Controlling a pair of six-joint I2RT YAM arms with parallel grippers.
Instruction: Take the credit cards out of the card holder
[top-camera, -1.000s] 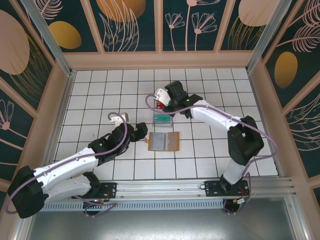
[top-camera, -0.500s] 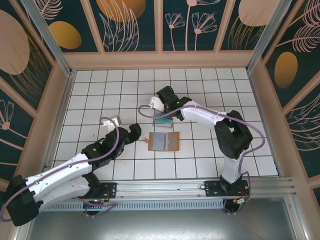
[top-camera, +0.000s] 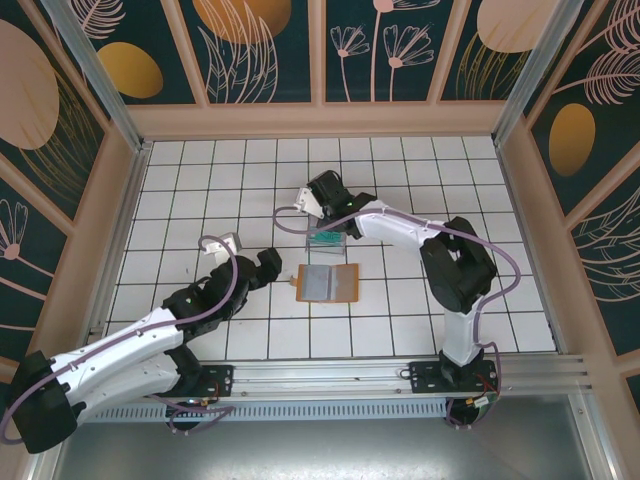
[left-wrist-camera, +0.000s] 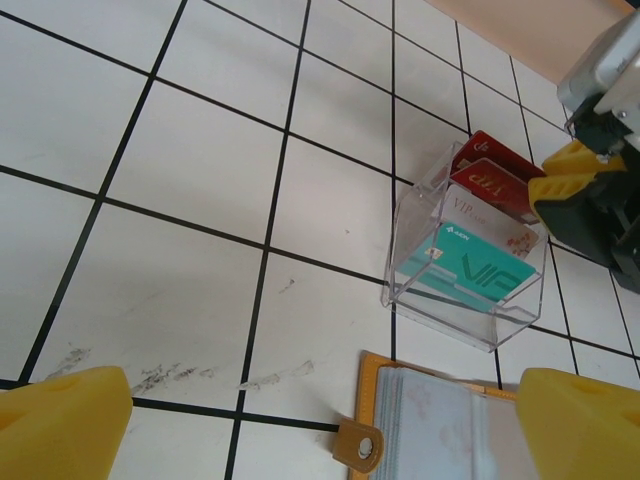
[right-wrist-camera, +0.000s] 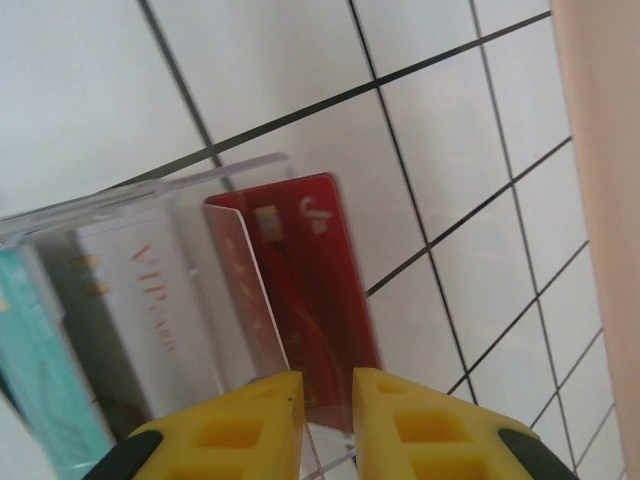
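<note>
Card holder lies opened flat on the white-tiled desk, approx mid-desk, pale blue-grey inside facing up w/ an orange border round it. Its snap tab sticks out on the side toward the L arm. Just beyond the holder, near but not touching, stands a clear plastic box w/ cards upright in its slots: teal card at the front nearest the holder, then a white VIP card, then a red VIP card, and a second red card at the very back. R tool is down at the far end of the box, its arm reaching in from the R side. Its yellow fingers sit close together w/ only a narrow gap, and the edge of the rearmost red card nearest the wrist cam runs into that gap; can't tell whether they're pinching it or just flanking it. L tool is spread wide, hanging above the desk just L of the holder and apart from it in the top view. From its wrist cam the holder's near edge and tab sit btw the two yellow fingertips, w/ the box further out.
</note>
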